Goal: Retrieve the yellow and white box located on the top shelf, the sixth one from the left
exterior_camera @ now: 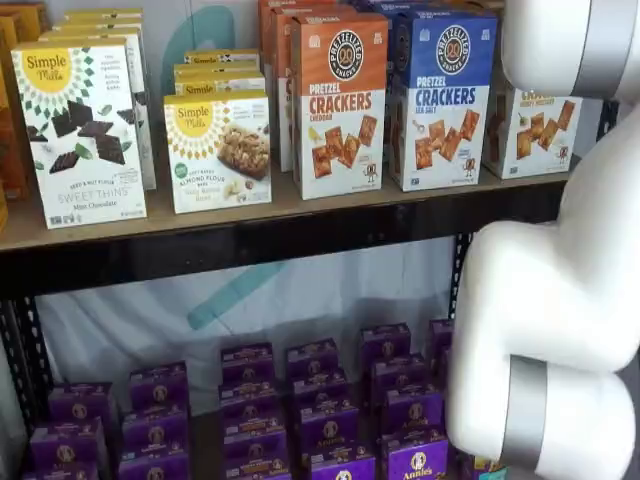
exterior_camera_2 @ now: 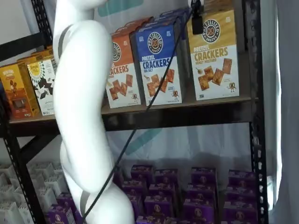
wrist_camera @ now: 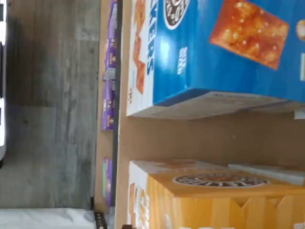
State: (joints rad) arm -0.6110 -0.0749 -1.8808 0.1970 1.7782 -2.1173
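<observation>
The yellow and white box stands upright at the right end of the top shelf (exterior_camera_2: 187, 106) in a shelf view (exterior_camera_2: 215, 58), next to the blue Pretzel Crackers box (exterior_camera_2: 158, 63). In a shelf view (exterior_camera: 530, 130) my white arm (exterior_camera: 560, 300) covers its top and right side. In the wrist view the yellow box (wrist_camera: 214, 200) and the blue box (wrist_camera: 224, 52) show close up, with bare shelf board (wrist_camera: 200, 138) between them. My gripper (exterior_camera_2: 196, 18) hangs from the top edge as a black shape with a cable, in front of the yellow box's upper left corner. No gap between fingers shows.
An orange Pretzel Crackers box (exterior_camera: 338, 105) and white Simple Mills boxes (exterior_camera: 80, 130) stand further left on the top shelf. Several purple boxes (exterior_camera: 320, 410) fill the level below. A black upright (exterior_camera_2: 254, 116) stands right of the yellow box.
</observation>
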